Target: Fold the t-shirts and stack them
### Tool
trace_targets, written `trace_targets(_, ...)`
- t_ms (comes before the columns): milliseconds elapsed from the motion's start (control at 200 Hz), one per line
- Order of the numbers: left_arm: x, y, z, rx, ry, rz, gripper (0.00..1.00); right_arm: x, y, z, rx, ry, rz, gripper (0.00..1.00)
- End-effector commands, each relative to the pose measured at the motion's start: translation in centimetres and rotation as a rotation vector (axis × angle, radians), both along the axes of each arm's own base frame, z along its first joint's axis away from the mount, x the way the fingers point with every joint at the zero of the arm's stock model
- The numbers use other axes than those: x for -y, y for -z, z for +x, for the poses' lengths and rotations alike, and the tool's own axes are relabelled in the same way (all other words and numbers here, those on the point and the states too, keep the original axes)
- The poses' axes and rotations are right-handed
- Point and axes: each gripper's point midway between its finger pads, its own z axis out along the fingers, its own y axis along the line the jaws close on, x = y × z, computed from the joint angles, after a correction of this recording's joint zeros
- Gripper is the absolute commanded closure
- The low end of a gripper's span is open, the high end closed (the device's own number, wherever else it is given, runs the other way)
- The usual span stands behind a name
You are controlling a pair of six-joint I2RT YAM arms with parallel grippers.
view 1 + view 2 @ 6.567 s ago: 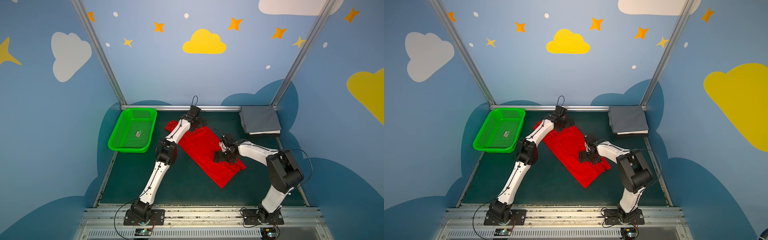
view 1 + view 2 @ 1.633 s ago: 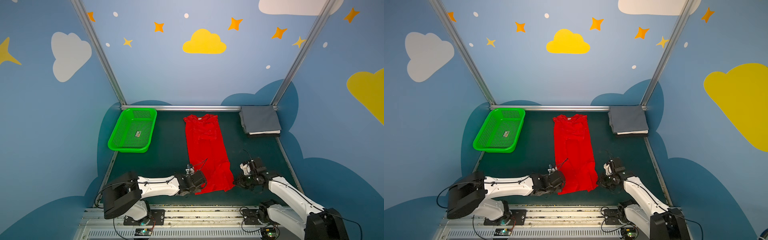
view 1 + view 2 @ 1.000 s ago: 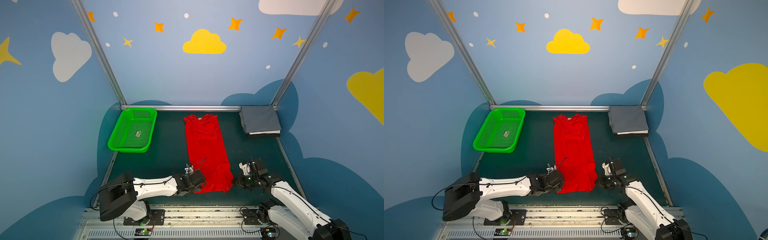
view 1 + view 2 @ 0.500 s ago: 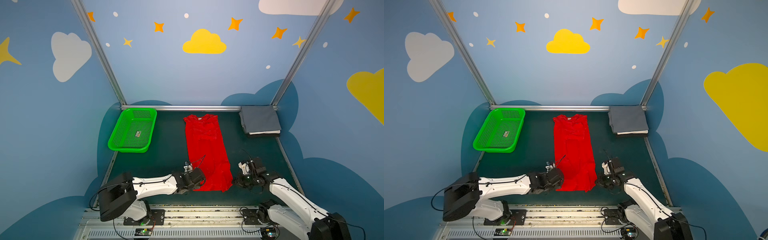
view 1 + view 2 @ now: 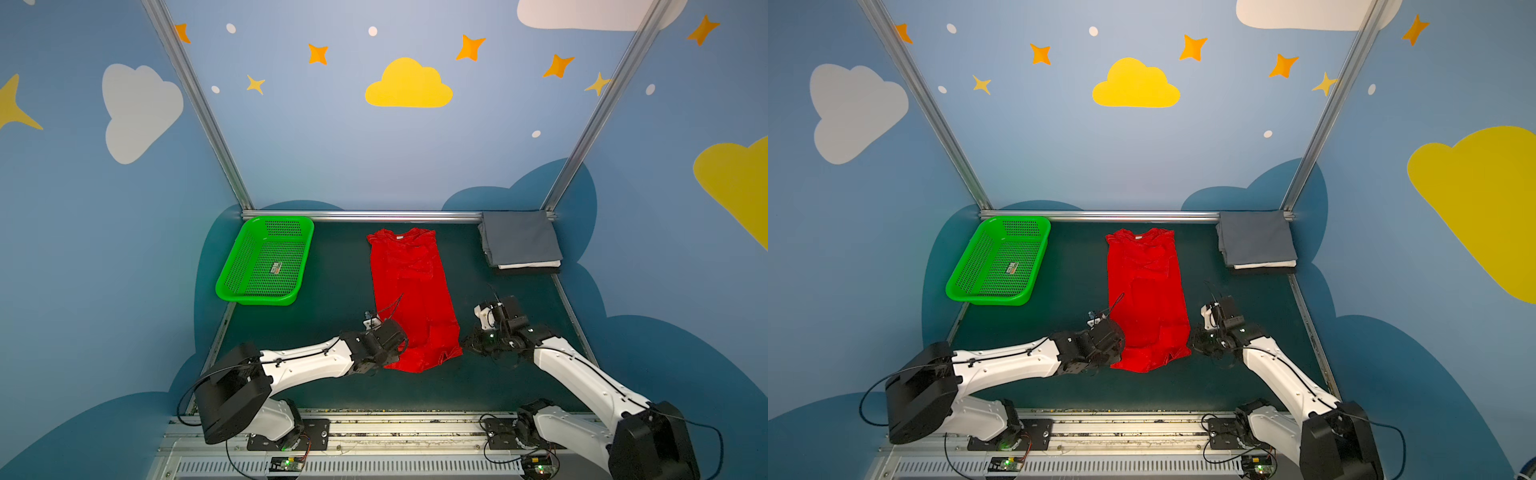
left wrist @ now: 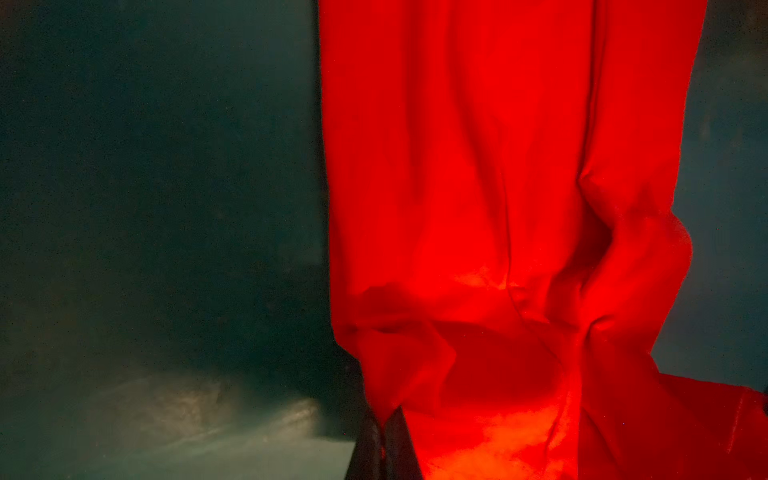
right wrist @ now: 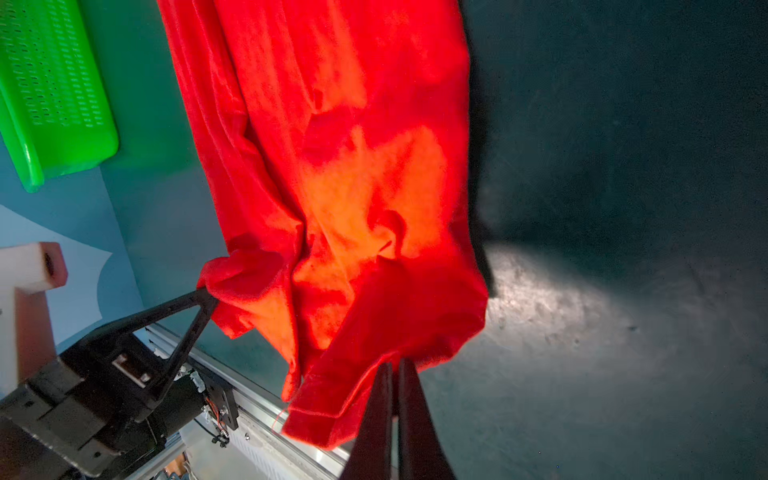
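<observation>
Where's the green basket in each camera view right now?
Top view: basket in the back left corner, left of the red shirt.
Top view: same spot.
Left wrist: not in it.
Right wrist: at the frame's edge, beyond the shirt.
Shared landmark: the red shirt, in all four.

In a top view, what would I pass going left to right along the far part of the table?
green basket → red t-shirt → stack of folded shirts

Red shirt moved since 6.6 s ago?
Yes. The red t-shirt, diagonal before, now lies square to the back rail, with its collar by the rail and its hem toward the front.
</observation>
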Motion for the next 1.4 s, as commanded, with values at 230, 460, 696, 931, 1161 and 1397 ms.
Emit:
trace_targets(230,0.4,-2.0,3.3,-0.017,-0.015,-0.064,0.96,-1.4,-2.7,5.0,0.072,-0.010,0.020,1.00)
trace_targets(460,-0.1,-3.2,6.4,-0.045,-0.022,-0.095,0.96,-1.9,-3.7,8.9,0.086,0.011,0.040,1.00)
trace_targets(696,-0.8,-3.8,9.1,-0.083,-0.039,-0.145,0.96,-2.2,-5.5,13.6,0.125,0.026,0.035,1.00)
trace_targets(931,-1.8,-4.3,11.4,-0.090,-0.063,-0.153,0.96,-2.9,-5.9,17.4,0.134,0.031,0.074,1.00)
trace_targets(1161,-2.2,-4.2,14.1,-0.091,-0.068,-0.154,0.96,-3.4,-5.7,20.5,0.132,0.036,0.094,1.00)
trace_targets(1397,-2.3,-3.9,17.0,-0.102,-0.065,-0.187,0.96,-4.3,-5.6,23.2,0.133,0.027,0.125,1.00)
